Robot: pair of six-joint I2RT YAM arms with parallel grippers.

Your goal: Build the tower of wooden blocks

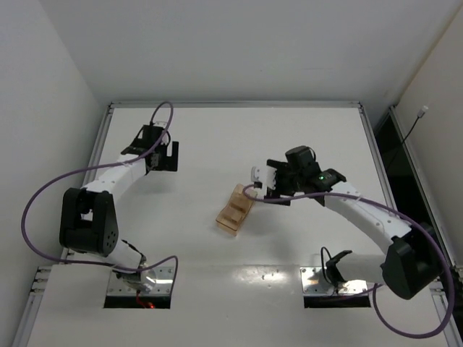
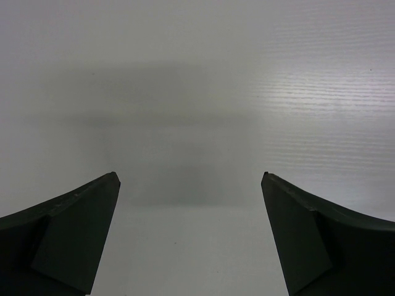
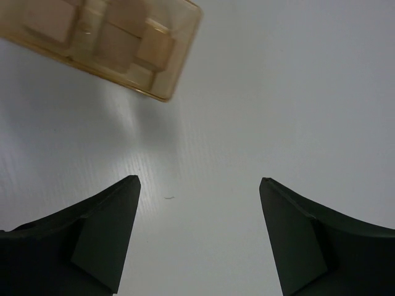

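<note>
The tan wood blocks [image 1: 236,207] lie side by side inside a translucent orange tray [image 1: 226,228] near the table's middle. They also show in the right wrist view [image 3: 117,42], at the top left, inside the tray [image 3: 180,65]. No standing tower is in view. My right gripper [image 1: 262,183] is open and empty, just right of the tray and well above the table; in its wrist view [image 3: 197,182] only bare table lies between the fingers. My left gripper [image 1: 169,155] is open and empty at the far left, well away from the tray, over bare table [image 2: 191,179].
A raised metal rim [image 1: 235,104] borders the white table at the back and sides. Purple cables [image 1: 43,195] loop beside both arms. The arm bases [image 1: 141,278] sit at the near edge.
</note>
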